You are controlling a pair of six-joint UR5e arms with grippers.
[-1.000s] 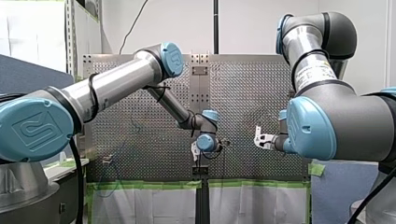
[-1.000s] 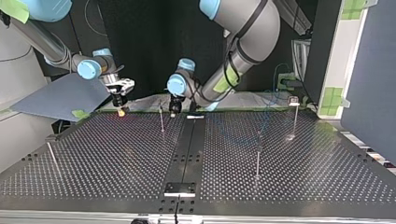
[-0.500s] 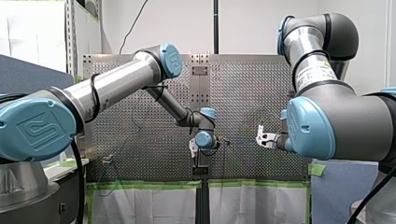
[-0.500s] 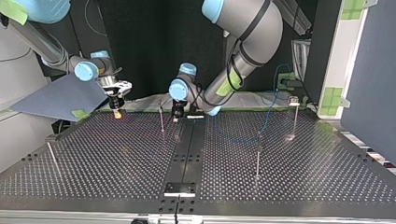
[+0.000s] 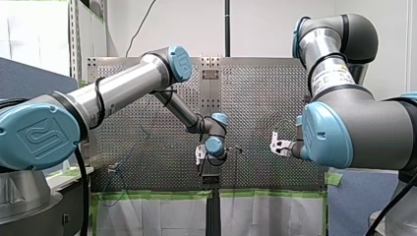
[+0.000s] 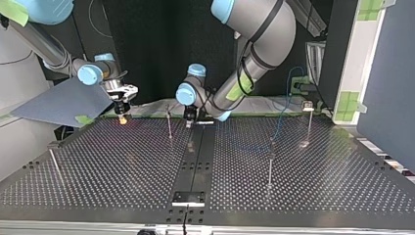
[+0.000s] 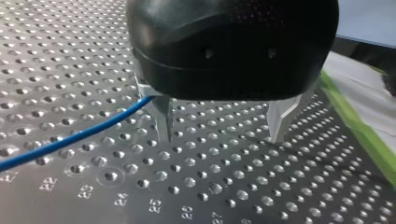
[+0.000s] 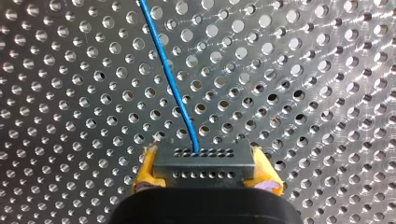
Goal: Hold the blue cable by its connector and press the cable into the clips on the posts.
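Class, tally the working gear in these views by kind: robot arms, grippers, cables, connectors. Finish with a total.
Robot arms: 2, my left arm and my right arm
Grippers: 2, left gripper and right gripper
Cables: 1, the blue cable
Connectors: 1, the connector
Total: 6

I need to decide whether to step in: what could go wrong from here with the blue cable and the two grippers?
1. The thin blue cable meets one metal finger of my left gripper from outside; its jaws stand open and empty, so moving on may snag it.
2. My right gripper clamps the grey perforated connector block between yellow pads; a tug on the cable could twist it loose.
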